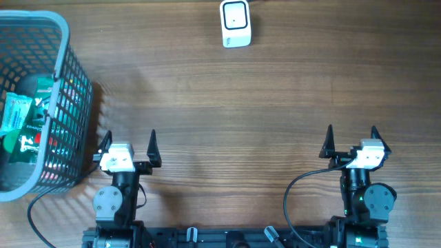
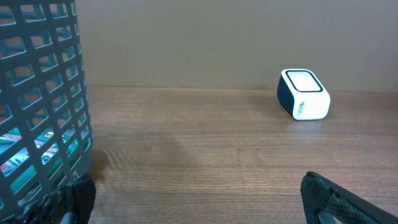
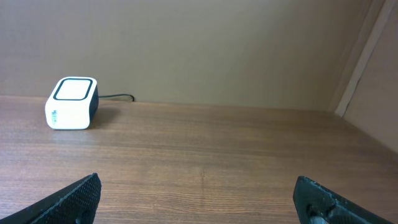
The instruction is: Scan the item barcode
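Overhead: green packets [image 1: 14, 114] in grey basket [image 1: 76, 96].

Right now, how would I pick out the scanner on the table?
On the wooden table, look along the far edge, right of the grey mesh basket. The scanner is the small box standing alone there. Only it is white, rounded and dark-trimmed.
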